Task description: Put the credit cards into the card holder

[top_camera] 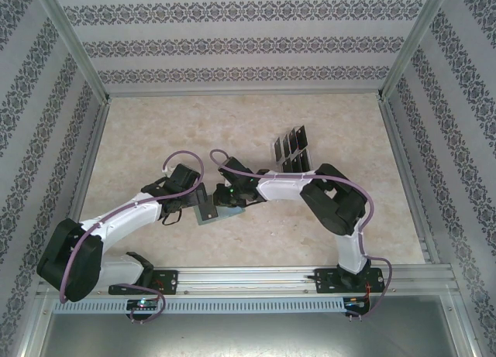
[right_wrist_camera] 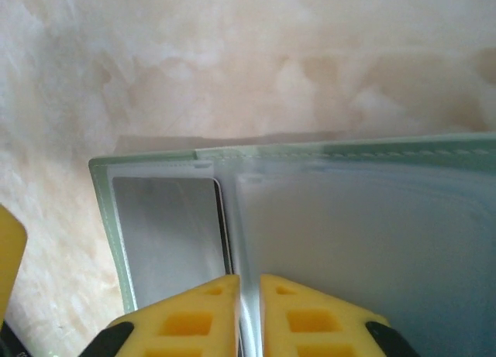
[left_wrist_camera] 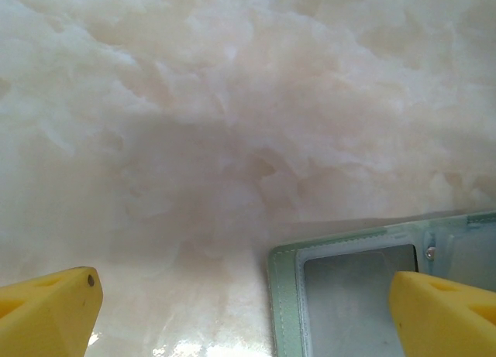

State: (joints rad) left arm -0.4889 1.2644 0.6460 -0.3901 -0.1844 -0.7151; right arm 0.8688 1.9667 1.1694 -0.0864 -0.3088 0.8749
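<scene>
Sage-green and soft-sided, the card holder [right_wrist_camera: 155, 165] lies open and flat on the worktop [top_camera: 155, 132], near its middle and directly between my two claws. In the right wrist view its stitched upper edge runs left to right. The fold between its clear-windowed leaves runs straight away from the right claw [right_wrist_camera: 248, 291]. That claw's fingers stand nearly together, with a thin slit between them, and the fold line enters that slit. Whether they pinch the leaf or merely flank it, I cannot tell.

The left claw [left_wrist_camera: 242, 291] is spread wide. One finger hangs over bare worktop and the other over the holder's near corner, so the holder's stitched side edge lies between the two fingers. Contact with the holder cannot be confirmed.

The credit cards [top_camera: 292, 149] stand in two short rows beyond the holder, toward the far right, well apart from both claws. The rows run diagonally across the worktop. The right arm is the nearer one, since the cards sit just beyond its forearm.

Judgement: the coming move turns on this offset. To fetch a card, the right claw must travel away from the holder, outward and to the right. The left claw, poised over the holder's corner, is placed to steady it.

Markings: I can read no brand, label or writing on the holder, the cards or the claws.
</scene>
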